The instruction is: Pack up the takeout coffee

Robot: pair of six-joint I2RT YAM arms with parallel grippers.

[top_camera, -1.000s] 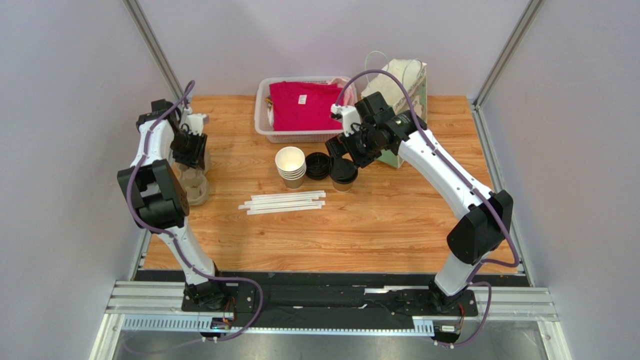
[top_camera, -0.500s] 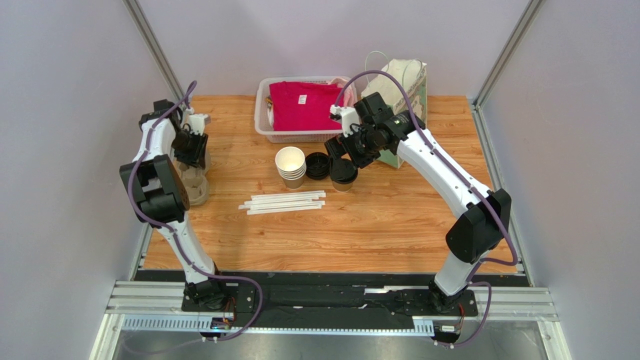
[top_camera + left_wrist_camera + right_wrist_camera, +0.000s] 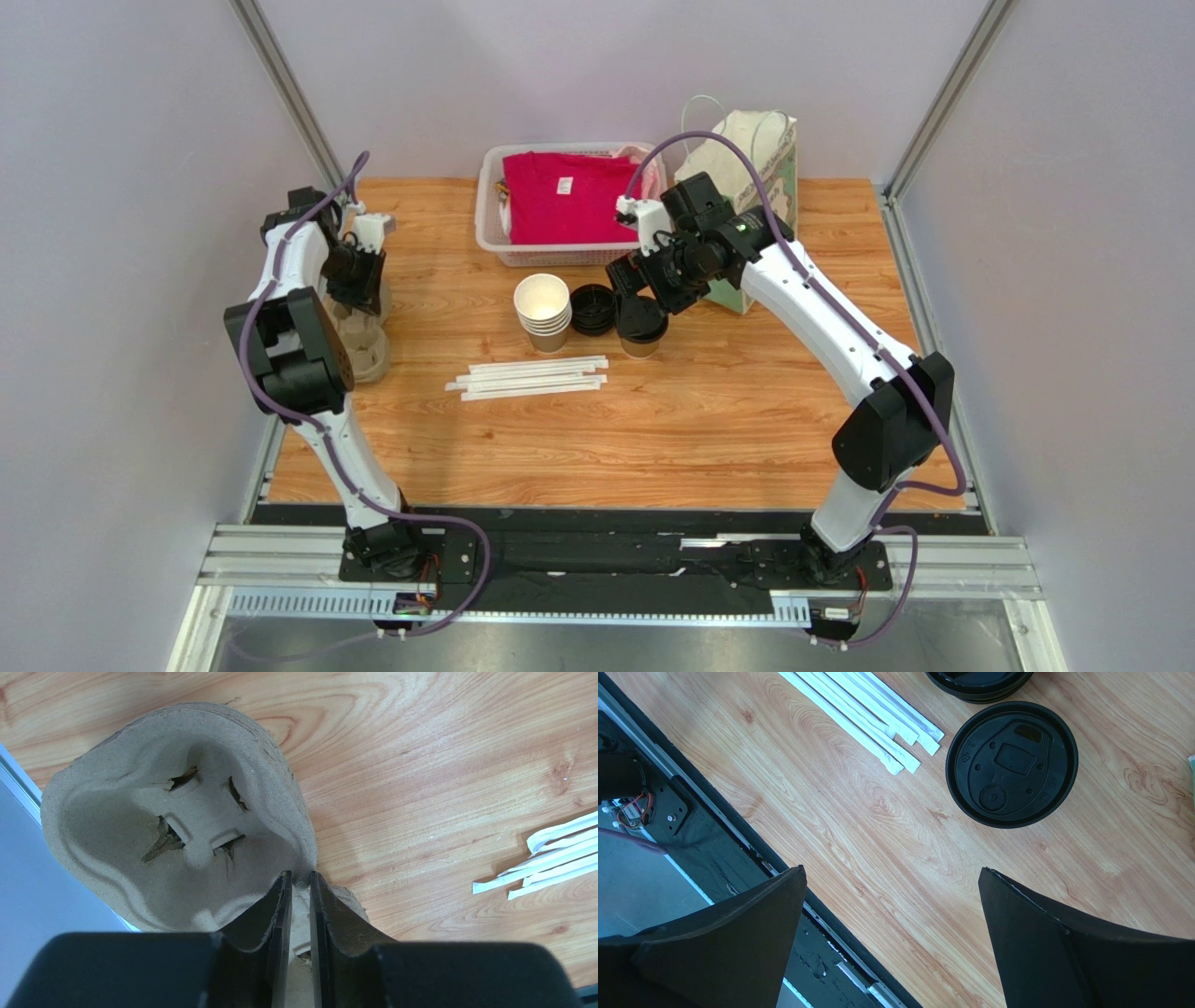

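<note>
Progress so far: your black-lidded tan paper coffee cup [image 3: 1011,763] stands ungripped on the wooden table [image 3: 878,812] near wide-spread right fingers [image 3: 724,938], while left fingers [image 3: 274,910] pinch the moulded pulp cup carrier [image 3: 175,812], so seating the cup remains.

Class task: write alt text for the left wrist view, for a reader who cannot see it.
The left gripper pinches the near wall of a brown pulp cup carrier lying on a wooden table. White wrapped straws lie at the right edge.
</note>
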